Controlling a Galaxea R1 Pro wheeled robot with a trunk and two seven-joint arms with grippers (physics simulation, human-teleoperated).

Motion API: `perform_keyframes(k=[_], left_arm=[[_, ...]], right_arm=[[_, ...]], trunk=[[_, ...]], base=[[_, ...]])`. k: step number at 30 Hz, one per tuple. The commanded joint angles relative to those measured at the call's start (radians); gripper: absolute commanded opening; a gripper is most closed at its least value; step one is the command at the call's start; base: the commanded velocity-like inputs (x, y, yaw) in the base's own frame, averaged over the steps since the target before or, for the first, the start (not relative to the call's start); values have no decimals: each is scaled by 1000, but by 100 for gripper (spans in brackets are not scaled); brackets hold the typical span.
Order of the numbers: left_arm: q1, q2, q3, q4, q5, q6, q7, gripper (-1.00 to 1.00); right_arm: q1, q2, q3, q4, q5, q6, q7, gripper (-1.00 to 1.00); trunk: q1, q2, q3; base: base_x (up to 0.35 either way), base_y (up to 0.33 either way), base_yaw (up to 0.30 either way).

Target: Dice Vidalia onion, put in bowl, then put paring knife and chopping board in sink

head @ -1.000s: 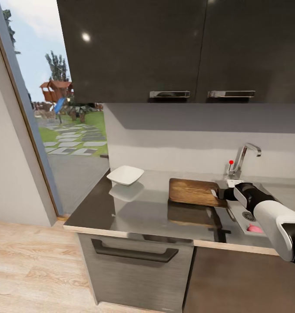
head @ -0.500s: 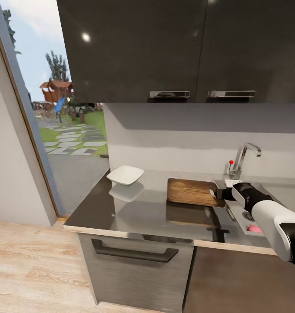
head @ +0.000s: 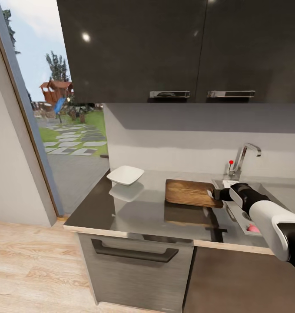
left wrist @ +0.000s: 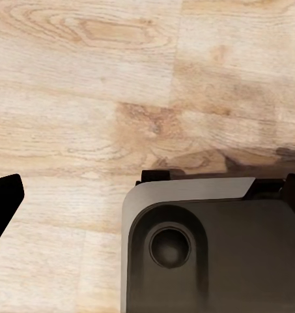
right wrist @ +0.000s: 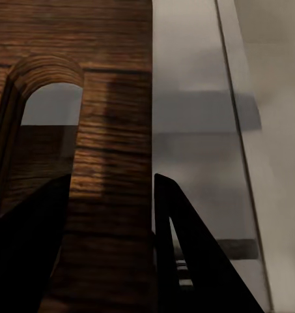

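Observation:
The brown wooden chopping board (head: 188,192) hangs level just above the dark countertop (head: 134,213), its reflection below it. My right gripper (head: 215,193) is shut on the board's right edge. In the right wrist view the board (right wrist: 111,98) runs between the two dark fingers (right wrist: 186,248), its handle cut-out on the far side. The white bowl (head: 125,174) stands at the counter's back left; its inside is hidden. The sink (head: 235,213) lies under my right forearm, with a small pinkish-red thing (head: 253,228) in it that I cannot identify. The Vidalia onion is out of view. My left gripper (left wrist: 147,195) is open over the floor.
The chrome tap (head: 243,157) with a red knob (head: 230,162) stands behind the sink. Dark wall cabinets (head: 177,48) hang over the counter. Left of the counter is a tall glass door (head: 56,130). In the left wrist view, pale wood floor (left wrist: 121,78) and part of my base (left wrist: 206,248).
My right gripper has carried the chopping board a little to the left and slightly away from the sink. Bowl and camera have not moved.

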Motion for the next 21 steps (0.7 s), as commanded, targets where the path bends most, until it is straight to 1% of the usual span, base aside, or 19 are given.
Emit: perform_keyframes(k=[1, 10, 12, 17, 21], left_arm=[[0, 0, 0, -2, 1, -1, 0, 100], [0, 0, 0, -2, 1, -1, -1, 100], [0, 0, 0, -2, 1, -1, -1, 100], [0, 0, 0, -2, 1, -1, -1, 100], [0, 0, 0, -2, 1, -1, -1, 100]], right_arm=[[0, 0, 5, -1, -7, 5, 2, -100], [0, 1, 5, 1, -7, 4, 2, -100], [0, 1, 5, 7, -7, -4, 2, -100], [0, 1, 5, 32, -7, -50, 1, -100], [0, 1, 5, 37, -7, -62, 0, -100]], trunk=[[0, -1, -1], [0, -1, -1], [0, -1, -1], [0, -1, -1], [0, -1, -1]], base=[[0, 0, 0], [0, 0, 0], [0, 0, 0], [0, 0, 0], [0, 0, 0]])
